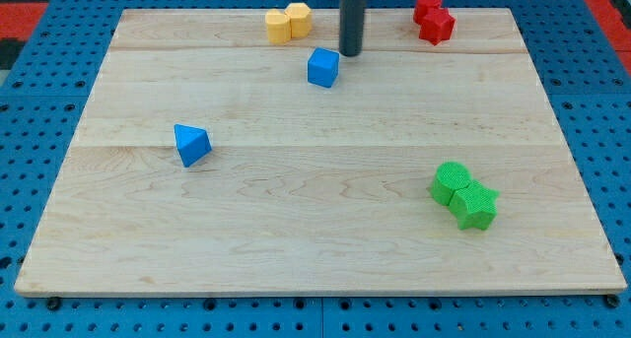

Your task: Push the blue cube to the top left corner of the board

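Observation:
The blue cube sits on the wooden board near the top, a little left of centre. My tip is just to the cube's upper right, a small gap away from it. The rod rises straight out of the view's top. The board's top left corner lies far to the cube's left.
Two yellow blocks sit close together at the top edge, up and left of the blue cube. Two red blocks sit at the top right. A blue triangular block lies at the left. A green cylinder and a green star-like block sit at the lower right.

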Controlling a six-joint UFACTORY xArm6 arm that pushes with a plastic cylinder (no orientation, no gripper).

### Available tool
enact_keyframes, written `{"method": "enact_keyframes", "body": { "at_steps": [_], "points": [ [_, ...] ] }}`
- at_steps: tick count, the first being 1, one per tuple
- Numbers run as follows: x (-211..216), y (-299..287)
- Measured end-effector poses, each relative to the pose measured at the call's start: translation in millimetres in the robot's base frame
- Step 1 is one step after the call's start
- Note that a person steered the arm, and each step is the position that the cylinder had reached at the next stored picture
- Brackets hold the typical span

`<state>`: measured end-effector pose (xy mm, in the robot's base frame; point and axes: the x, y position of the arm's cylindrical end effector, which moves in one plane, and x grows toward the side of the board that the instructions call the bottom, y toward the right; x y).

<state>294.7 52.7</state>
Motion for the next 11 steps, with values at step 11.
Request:
{"method": "enact_keyframes", "body": {
  "at_steps": [11],
  "points": [
    [-17.8,-294.6]
  ]
}}
